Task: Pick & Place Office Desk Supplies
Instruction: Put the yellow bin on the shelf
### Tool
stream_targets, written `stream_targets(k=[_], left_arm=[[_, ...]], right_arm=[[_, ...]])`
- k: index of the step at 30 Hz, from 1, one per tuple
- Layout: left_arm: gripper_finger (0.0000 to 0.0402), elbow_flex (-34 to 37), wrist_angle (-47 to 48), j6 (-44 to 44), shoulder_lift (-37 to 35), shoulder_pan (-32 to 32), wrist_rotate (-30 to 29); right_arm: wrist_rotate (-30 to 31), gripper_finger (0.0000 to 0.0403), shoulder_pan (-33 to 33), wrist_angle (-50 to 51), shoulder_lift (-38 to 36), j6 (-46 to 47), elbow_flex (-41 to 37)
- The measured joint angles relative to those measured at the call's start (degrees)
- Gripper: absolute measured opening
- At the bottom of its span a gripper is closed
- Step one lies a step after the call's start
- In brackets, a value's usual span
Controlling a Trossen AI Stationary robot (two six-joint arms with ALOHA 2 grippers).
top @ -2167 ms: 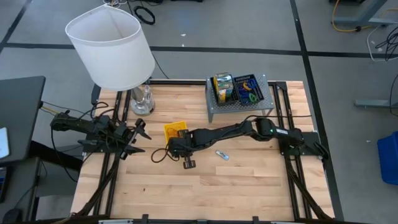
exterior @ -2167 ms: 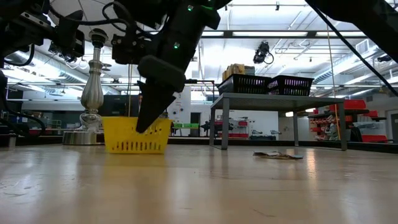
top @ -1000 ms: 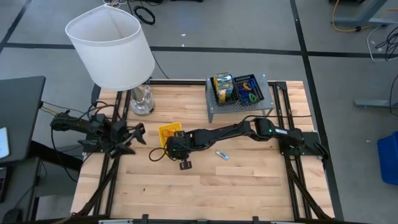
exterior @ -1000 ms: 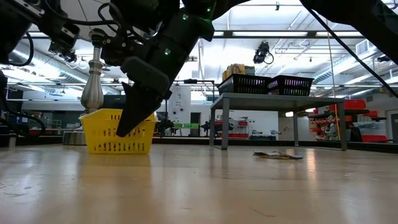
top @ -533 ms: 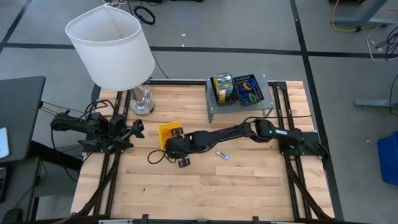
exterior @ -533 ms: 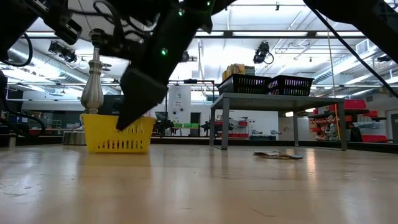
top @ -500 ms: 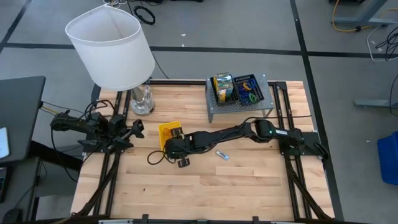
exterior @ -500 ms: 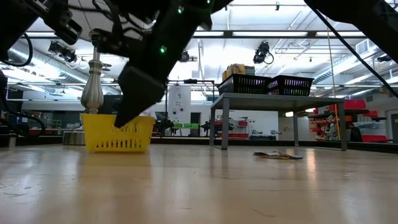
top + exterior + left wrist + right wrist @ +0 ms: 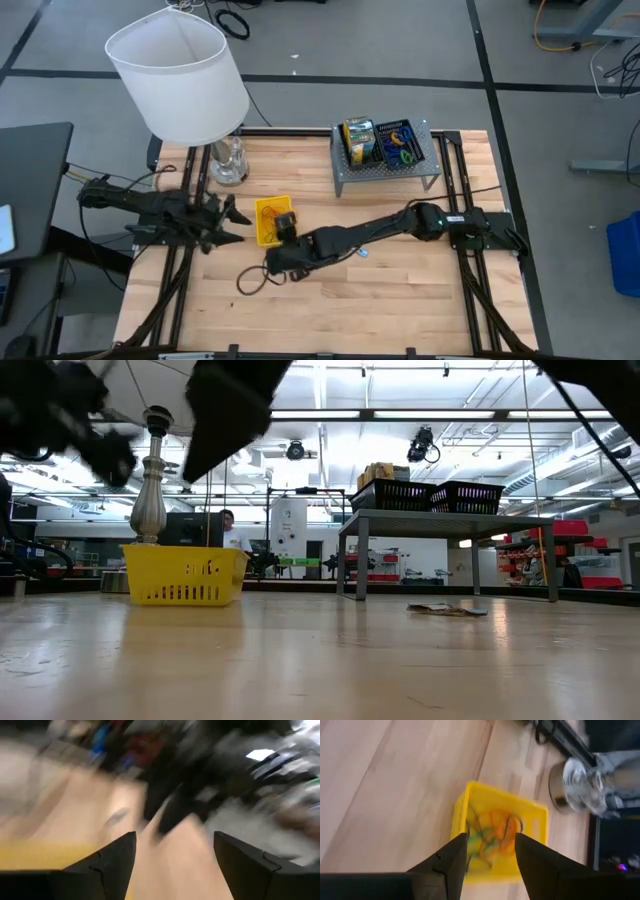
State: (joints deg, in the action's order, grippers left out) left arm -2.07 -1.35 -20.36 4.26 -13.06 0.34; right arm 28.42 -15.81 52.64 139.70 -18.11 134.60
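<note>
The right gripper (image 9: 487, 852) has its two dark fingers spread apart with nothing held between them. It hangs above a small yellow basket (image 9: 465, 827) on the wooden table (image 9: 400, 300). Inside the basket lies a tangle of thin rubber bands (image 9: 495, 837), orange and green among them. From overhead, the right arm stretches from the table's right side across to the basket (image 9: 273, 219), left of centre. The left gripper (image 9: 172, 855) also has its fingers parted, wider, and empty; its arm sits at the table's left edge, its gripper (image 9: 228, 222) just beside the basket. A small flat item (image 9: 447, 609) lies on the wood near the middle. At the back, a raised grey stand (image 9: 385, 170) carries black bins holding crayon boxes (image 9: 359, 138) and more coloured bands (image 9: 402, 143). A lamp with a big white shade (image 9: 178, 78) stands at the back left
</note>
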Motion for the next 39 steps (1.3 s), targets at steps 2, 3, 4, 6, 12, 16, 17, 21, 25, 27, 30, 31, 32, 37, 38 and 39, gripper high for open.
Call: stream_targets(k=[2,3,4,6,12,16,17,21,25,27,30,31,32,37,38,39], left_arm=[[0.0268,0.41,2.7,-1.56,3.37,-0.31,-2.89],[0.0268,0.5,2.35,-1.96,5.46,-0.55,-3.18],[0.0268,0.58,1.66,-2.22,7.64,-0.87,-3.0],[0.0268,0.71,-0.89,-2.26,12.24,-1.89,-2.7],[0.0268,-3.36,-4.03,-0.61,27.44,-5.29,-7.72],[0.0268,-9.28,-4.02,-0.53,39.14,-8.13,-10.73],[0.0268,-11.01,-3.19,-0.53,42.24,-8.85,-11.55],[0.0268,-18.69,1.93,-0.41,54.83,-10.82,-15.45],[0.0268,-26.09,8.01,-1.14,65.48,-11.17,-16.1],[0.0268,-29.07,11.23,-1.92,69.53,-11.17,-17.09],[0.0268,-32.21,14.84,-2.78,74.25,-10.85,-18.32],[0.0268,-32.85,15.24,-2.95,75.41,-10.76,-18.58],[0.0268,-33.26,15.22,-3.07,76.29,-10.72,-18.7],[0.0266,-33.53,15.41,-5.16,78.24,-9.71,-20.28],[0.0264,-33.51,15.45,-5.69,78.37,-9.57,-20.72],[0.026,-33.51,15.53,-6.05,78.43,-9.29,-21.01]], right_arm=[[1.15,0.0172,-1.09,6.02,-0.71,2.95,0.12],[1.28,0.0172,-1.59,8.87,-1.66,4.79,-0.89],[1.14,0.0172,-1.99,11.39,-2.43,6.79,-1.65],[0.86,0.0172,-2.74,16.86,-4.09,12.14,-2.16],[2.26,0.0172,-5.3,31.53,-8.91,27.0,-2.26],[3.96,0.0172,-7.63,36.06,-12.48,33.3,-2.24],[4.04,0.0172,-8.33,36.63,-13.22,34.6,-2.24],[6.09,0.0172,-10.78,36.07,-15.7,36.39,-2.24],[6.62,0.0172,-12.28,31.16,-16.87,34.78,-2.86],[2.57,0.0172,-12.17,25.29,-17.29,31.51,-5.02],[-10.31,0.0172,-10.88,9.03,-17.9,24.56,-11.35],[-15.82,0.0172,-10.42,2.74,-17.95,22.33,-13.89],[-20.75,0.0172,-9.91,-3.67,-17.95,20.4,-16.43],[-37.89,0.0172,-7.69,-33.18,-17.93,16.58,-29.87],[-38.71,0.0172,-7.32,-37.4,-17.93,16.53,-32.42],[-38.94,0.0172,-6.9,-41.42,-17.93,16.5,-35.01]])
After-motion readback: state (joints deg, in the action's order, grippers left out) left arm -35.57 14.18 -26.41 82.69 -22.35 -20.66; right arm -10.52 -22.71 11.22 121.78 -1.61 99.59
